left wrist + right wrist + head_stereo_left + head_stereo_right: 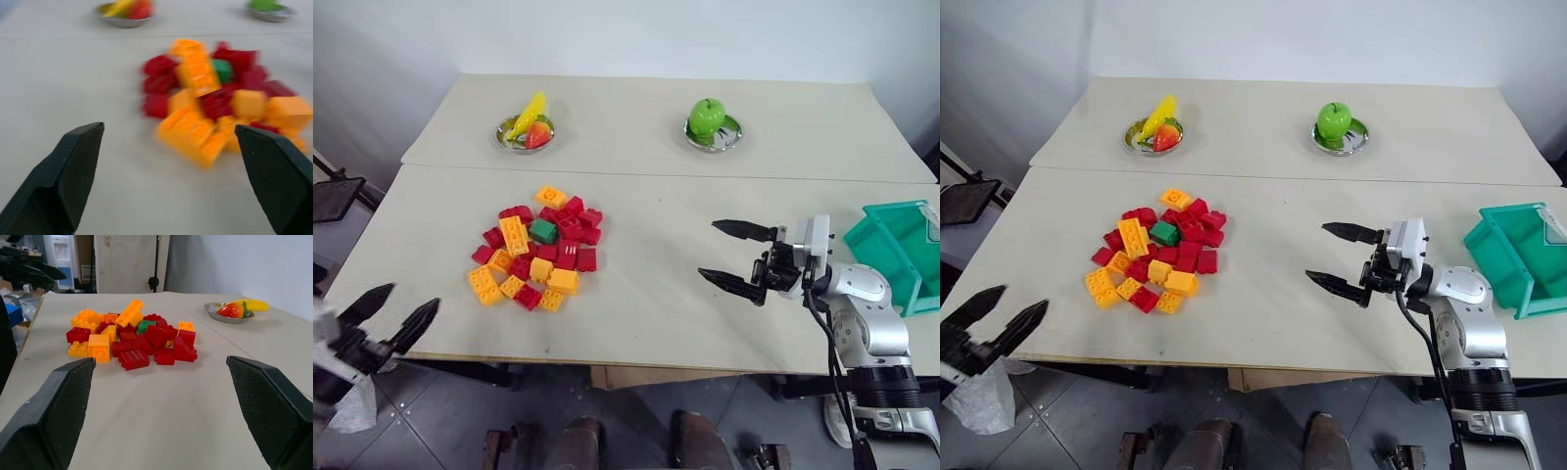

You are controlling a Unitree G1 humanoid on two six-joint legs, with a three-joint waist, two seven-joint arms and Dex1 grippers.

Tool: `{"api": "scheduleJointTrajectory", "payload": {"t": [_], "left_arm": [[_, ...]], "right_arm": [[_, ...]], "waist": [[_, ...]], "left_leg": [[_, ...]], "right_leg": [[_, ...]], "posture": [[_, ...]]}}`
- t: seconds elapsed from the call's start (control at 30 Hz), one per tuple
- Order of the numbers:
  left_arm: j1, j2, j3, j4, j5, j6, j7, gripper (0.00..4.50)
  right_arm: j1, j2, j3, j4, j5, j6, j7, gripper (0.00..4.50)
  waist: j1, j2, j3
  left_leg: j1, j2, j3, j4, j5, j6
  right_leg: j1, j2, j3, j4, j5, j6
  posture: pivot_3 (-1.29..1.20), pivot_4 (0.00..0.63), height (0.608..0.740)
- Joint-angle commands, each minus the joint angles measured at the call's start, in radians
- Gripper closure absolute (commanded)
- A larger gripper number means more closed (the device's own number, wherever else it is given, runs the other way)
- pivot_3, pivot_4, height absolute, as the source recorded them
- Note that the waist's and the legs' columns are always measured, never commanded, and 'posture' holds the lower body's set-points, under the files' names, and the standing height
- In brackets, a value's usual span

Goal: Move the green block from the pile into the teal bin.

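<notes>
the green block (543, 231) is sitting in the pile (536, 247), centre-left of the frame, wedged among red bricks. it is looking light, rigid and slick, so pinching its flat sides should work best. the right gripper (731, 256) and left gripper (391, 315) are both gaping, empty.

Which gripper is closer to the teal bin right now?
Right. The right gripper hovers over the table between the pile and the teal bin, fingers open. The left gripper sits off the table's near left corner, far from the bin.
</notes>
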Motion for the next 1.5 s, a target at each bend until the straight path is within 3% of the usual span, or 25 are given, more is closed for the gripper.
{"api": "scheduleJointTrajectory", "payload": {"t": [0.03,0.3,0.5,0.87,1.17,1.5], "left_arm": [[-0.184,0.121,-0.157,0.002,0.034,0.089,0.024,0.02],[-0.641,0.190,-0.538,0.241,0.144,0.263,-0.004,0.02],[-0.901,0.195,-0.676,0.440,0.274,0.388,0.063,0.02],[-0.982,0.293,-0.842,0.544,0.411,0.508,-0.056,0.02],[-1.099,0.185,-0.870,0.683,0.442,0.513,-0.073,0.02],[-1.162,0.146,-0.891,0.757,0.472,0.525,-0.141,0.02]], "right_arm": [[-0.003,0.006,-0.004,-0.020,0.001,-0.014,0.000,0.00],[0.024,0.023,-0.012,-0.044,-0.008,-0.026,-0.041,0.00],[0.048,0.028,-0.018,-0.077,-0.011,-0.030,-0.080,0.00],[0.085,0.032,-0.023,-0.121,-0.006,-0.038,-0.124,0.00],[0.058,0.020,-0.017,-0.130,-0.001,-0.044,-0.086,0.00],[0.035,0.034,0.011,-0.145,0.001,-0.027,-0.070,0.00]], "waist": [[0.004,0.000,0.000],[-0.016,0.000,0.000],[-0.029,0.000,0.000],[-0.030,0.000,0.000],[-0.019,0.000,0.000],[-0.004,0.000,0.000]], "left_leg": [[0.000,-0.001,-0.001,0.000,0.000,0.000],[0.000,0.000,0.003,-0.002,0.000,-0.001],[0.000,0.000,0.010,-0.001,0.000,-0.001],[0.000,0.001,0.012,0.001,0.000,-0.001],[0.000,0.001,0.013,0.003,0.000,-0.001],[0.000,0.001,0.012,0.005,0.000,-0.001]], "right_leg": [[0.000,0.001,-0.001,0.001,0.000,0.000],[-0.004,0.002,-0.001,0.002,0.001,-0.002],[-0.004,0.003,-0.005,0.003,0.001,-0.002],[-0.004,0.002,-0.005,0.004,0.001,-0.002],[-0.004,0.002,-0.004,0.006,0.001,-0.002],[-0.003,0.002,-0.004,0.009,0.001,-0.002]], "posture": [[0.00,0.150,0.740],[0.00,0.150,0.740],[0.00,0.150,0.740],[0.00,0.150,0.740],[0.00,0.150,0.740],[0.00,0.150,0.740]]}}
